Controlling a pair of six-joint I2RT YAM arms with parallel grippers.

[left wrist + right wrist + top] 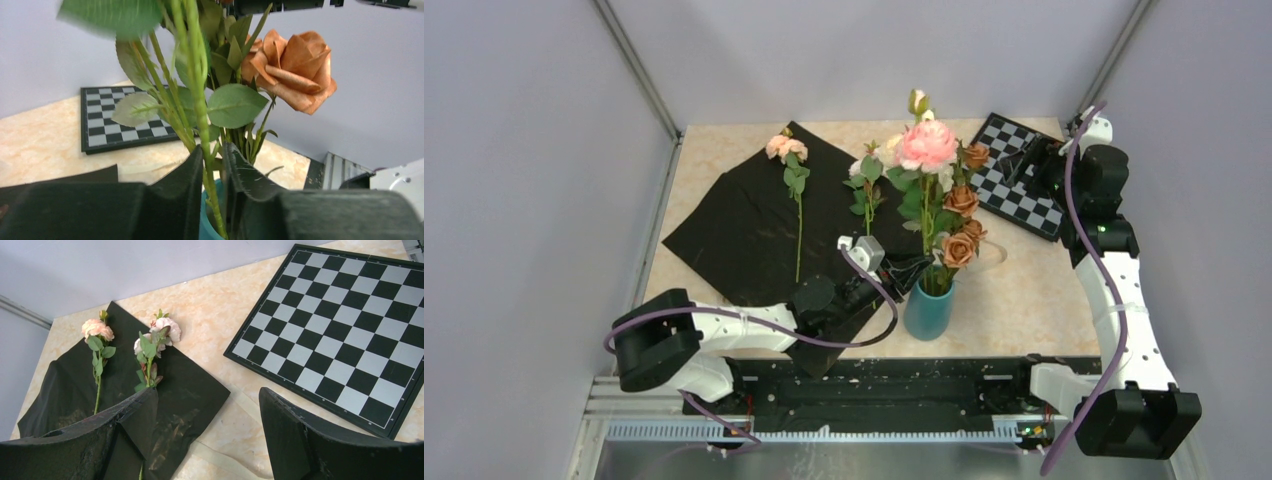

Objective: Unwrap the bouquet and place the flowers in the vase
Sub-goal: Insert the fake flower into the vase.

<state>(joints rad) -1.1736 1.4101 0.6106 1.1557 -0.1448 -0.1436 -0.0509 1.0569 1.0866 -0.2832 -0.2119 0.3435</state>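
Observation:
The teal vase stands near the front edge and holds several flowers, pink, cream and rusty orange. My left gripper is right beside its mouth. In the left wrist view a green stem runs down between the fingers into the vase; the left gripper is slightly open, with a gap on the stem's right side. The bouquet's black paper lies spread flat with a peach rose and a pale rose on it. My right gripper hangs open and empty above the table.
A black-and-white checkerboard lies at the back right under the right arm. A cream ribbon trails on the table beside the paper's edge. Grey walls close in the table on three sides.

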